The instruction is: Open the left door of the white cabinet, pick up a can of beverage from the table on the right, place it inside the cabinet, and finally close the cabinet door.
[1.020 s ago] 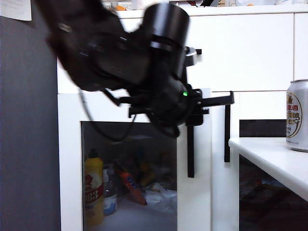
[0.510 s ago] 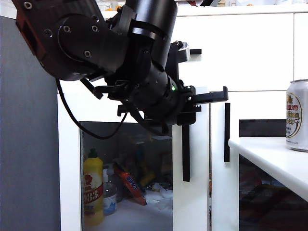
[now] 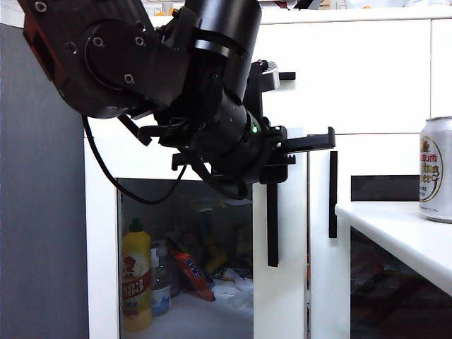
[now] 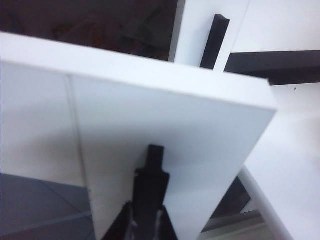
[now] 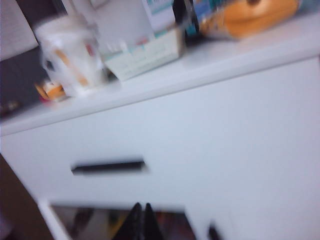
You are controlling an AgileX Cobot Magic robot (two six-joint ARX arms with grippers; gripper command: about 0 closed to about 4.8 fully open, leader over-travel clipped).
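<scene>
White framed left door [image 3: 281, 233] w/ dark glass, swung ajar; its vertical black bar handle [image 3: 272, 224] clamped in left gripper [image 4: 148, 197] jaws, shut on it. Silver alu can of beverage [image 3: 436, 169], round red/gold label, upright on smooth white tabletop [image 3: 395, 229], well apart from left jaws, beyond matching door. Right gripper [image 5: 140, 219] jaws pressed together, empty, up before white cabinet [image 5: 210, 145] drawer, blurred, just under horiz. black handle [image 5: 108, 166].

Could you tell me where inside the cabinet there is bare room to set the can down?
In the white cabinet, the floor by the left door looks barest. The far side is crowded: yellow bottle, clear bottle, packets. The left gripper holds the door's handle.
</scene>
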